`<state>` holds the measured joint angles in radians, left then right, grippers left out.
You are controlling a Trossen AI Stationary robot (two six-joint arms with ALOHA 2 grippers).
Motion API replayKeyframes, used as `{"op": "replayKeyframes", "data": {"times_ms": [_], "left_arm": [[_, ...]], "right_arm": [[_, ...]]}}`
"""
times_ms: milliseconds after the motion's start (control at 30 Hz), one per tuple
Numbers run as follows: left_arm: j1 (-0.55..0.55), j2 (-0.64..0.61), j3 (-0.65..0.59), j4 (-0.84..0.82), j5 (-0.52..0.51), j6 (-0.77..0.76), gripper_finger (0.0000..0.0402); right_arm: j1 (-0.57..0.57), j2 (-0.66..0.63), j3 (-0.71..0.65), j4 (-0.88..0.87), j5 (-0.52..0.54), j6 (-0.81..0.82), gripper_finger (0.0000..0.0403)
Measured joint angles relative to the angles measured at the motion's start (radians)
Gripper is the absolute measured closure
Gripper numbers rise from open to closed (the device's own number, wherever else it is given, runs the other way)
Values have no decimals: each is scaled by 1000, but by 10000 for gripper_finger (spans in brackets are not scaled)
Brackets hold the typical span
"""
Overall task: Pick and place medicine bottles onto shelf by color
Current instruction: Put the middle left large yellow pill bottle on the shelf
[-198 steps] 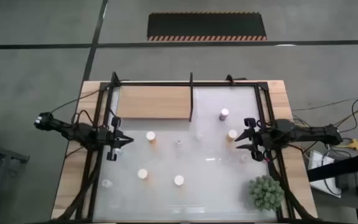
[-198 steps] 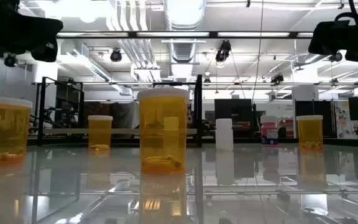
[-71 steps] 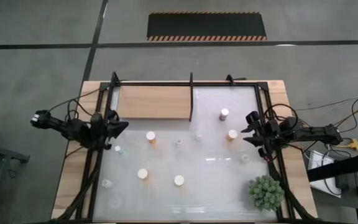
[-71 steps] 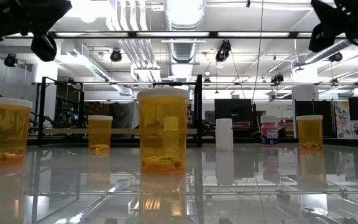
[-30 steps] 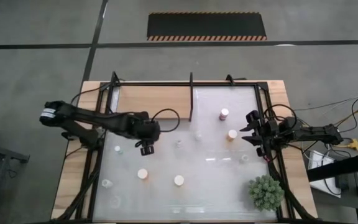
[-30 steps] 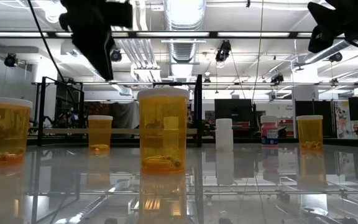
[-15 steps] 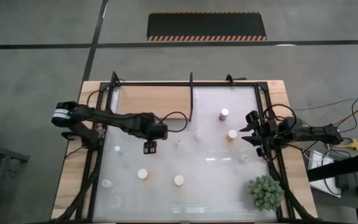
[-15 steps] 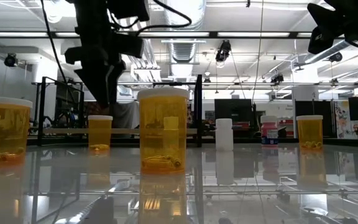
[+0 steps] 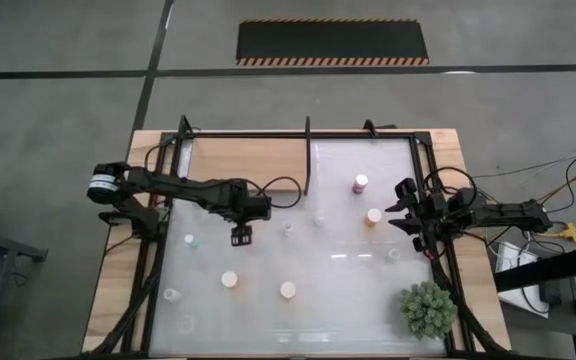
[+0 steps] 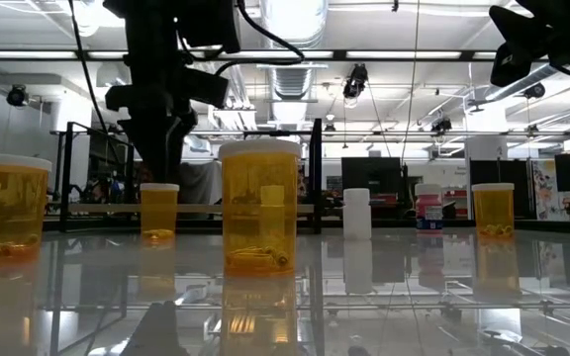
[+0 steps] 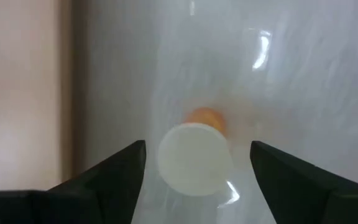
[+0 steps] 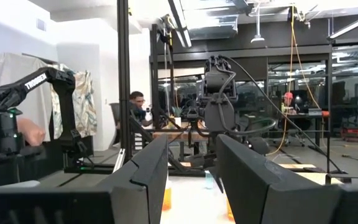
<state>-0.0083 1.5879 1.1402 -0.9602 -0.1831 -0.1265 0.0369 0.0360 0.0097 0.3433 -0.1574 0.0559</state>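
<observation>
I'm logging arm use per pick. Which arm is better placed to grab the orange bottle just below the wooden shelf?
The left. Its gripper hangs open directly over that orange bottle, fingers either side of the white cap. The right gripper waits at the table's right edge, near a different orange bottle.

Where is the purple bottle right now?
In the high view the purple bottle stands on the table's right half, just beyond an orange bottle and near the right tool.

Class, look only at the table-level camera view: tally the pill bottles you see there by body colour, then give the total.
Orange bottles: 4
White bottle: 1
Pink bottle: 1
Total: 6
</observation>
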Motion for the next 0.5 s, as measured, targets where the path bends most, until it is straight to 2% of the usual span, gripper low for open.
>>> {"op": "replayKeyframes", "data": {"times_ms": [500], "left_arm": [[2,-4,-90,74,6,-24,139]], "right_arm": [[0,0,0,0,0,0,275]]}}
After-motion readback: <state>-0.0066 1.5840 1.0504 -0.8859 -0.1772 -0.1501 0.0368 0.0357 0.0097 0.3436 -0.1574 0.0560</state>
